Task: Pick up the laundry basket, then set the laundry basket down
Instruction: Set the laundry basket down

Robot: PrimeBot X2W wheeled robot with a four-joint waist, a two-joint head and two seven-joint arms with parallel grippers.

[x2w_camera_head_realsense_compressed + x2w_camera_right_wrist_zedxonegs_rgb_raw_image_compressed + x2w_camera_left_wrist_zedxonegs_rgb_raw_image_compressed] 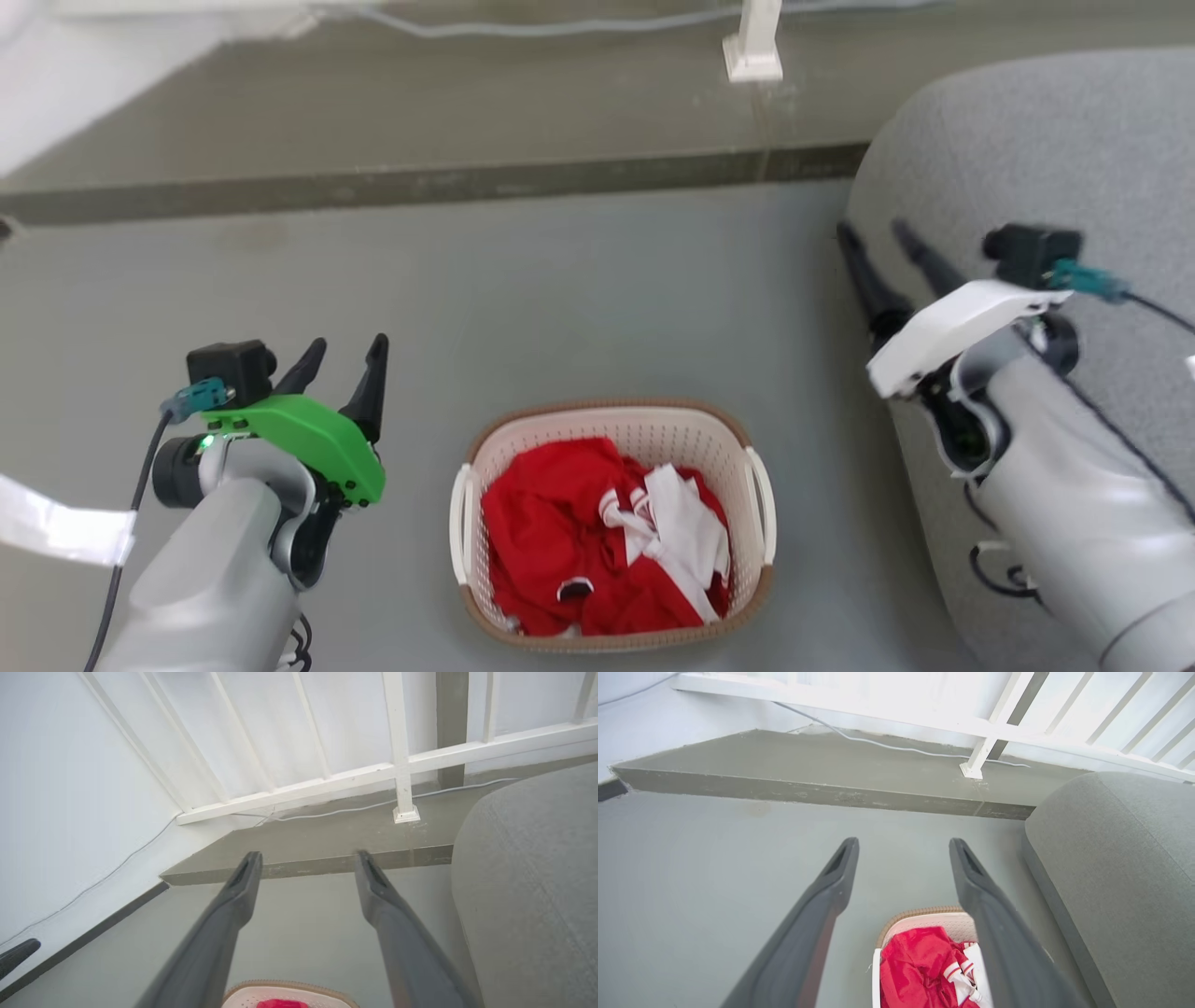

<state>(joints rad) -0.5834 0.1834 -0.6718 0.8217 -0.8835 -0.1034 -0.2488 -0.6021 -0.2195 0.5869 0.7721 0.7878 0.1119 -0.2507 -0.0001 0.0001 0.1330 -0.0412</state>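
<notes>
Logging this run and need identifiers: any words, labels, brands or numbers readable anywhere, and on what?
None can be read.
The laundry basket, left gripper and right gripper show no text.
The small white-ringed patch on the red clothes is too small to read.

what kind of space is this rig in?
Probably a home-style living area: a grey fabric sofa, a white railing along a raised grey step, and a laundry basket of red and white clothes on the floor.

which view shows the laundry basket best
The head view: the whole laundry basket shows, rim and both handles. The left wrist view catches one end at the bottom edge; the right wrist view just a rim sliver.
</notes>
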